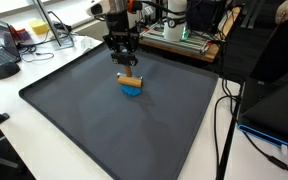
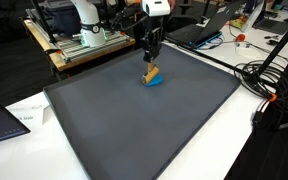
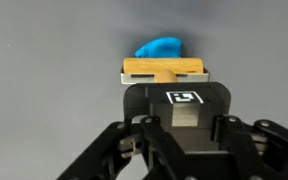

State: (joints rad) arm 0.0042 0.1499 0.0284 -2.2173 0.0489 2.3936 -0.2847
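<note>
wooden roller point(image 1: 131, 80) | tan, tilted (leaning) | atop blue lump point(image 1: 131, 91) | on dark mat point(image 1: 84, 110)

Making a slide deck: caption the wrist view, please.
Wrist view: shut gripper holds a wooden roller, a blue object just beyond it, over a grey mat.

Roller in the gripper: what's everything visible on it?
The roller is a small tan, wood-looking cylinder with a handle. The gripper is shut on its handle, with the roller's long side lying crosswise. It hangs low over the dark mat, right at a blue lump. Whether they touch is unclear. It looks tilted in an exterior view.
</note>
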